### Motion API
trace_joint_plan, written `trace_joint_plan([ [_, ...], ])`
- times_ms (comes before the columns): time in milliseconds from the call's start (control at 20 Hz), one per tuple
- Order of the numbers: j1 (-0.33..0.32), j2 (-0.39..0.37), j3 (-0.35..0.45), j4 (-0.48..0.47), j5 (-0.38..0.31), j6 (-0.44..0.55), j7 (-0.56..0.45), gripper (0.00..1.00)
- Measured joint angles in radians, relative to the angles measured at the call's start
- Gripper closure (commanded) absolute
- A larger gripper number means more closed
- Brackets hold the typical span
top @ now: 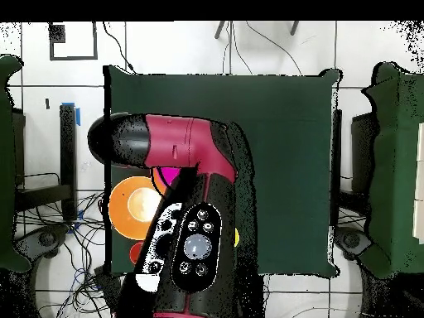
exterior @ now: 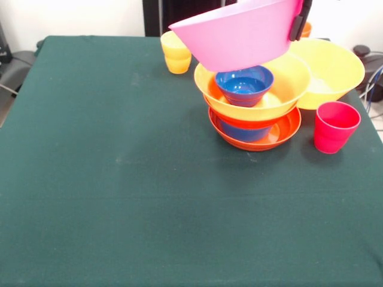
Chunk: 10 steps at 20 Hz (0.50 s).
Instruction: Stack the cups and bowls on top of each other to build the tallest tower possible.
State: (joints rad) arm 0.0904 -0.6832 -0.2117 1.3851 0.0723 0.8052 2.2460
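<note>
Large translucent pink plastic bowl (exterior: pixel 239 33): held tilted at upper centre, clamped at its rim by the black gripper (exterior: pixel 297 23). Judged light, stiff, glossy-slippery; rim best gripped.

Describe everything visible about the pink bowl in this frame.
The pink bowl is large, glossy, slightly translucent plastic. It hangs tilted in the air, its rim clamped at the right by the black gripper, just above the tower, not resting on it. The overhead view shows only a pink sliver beneath the arm.
</note>
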Motion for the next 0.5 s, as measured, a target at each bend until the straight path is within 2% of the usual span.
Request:
trace_joint_plan([
  [500,0.002,0.027,-0.020,0.000,0.012,-0.022,0.000,1.00],
])
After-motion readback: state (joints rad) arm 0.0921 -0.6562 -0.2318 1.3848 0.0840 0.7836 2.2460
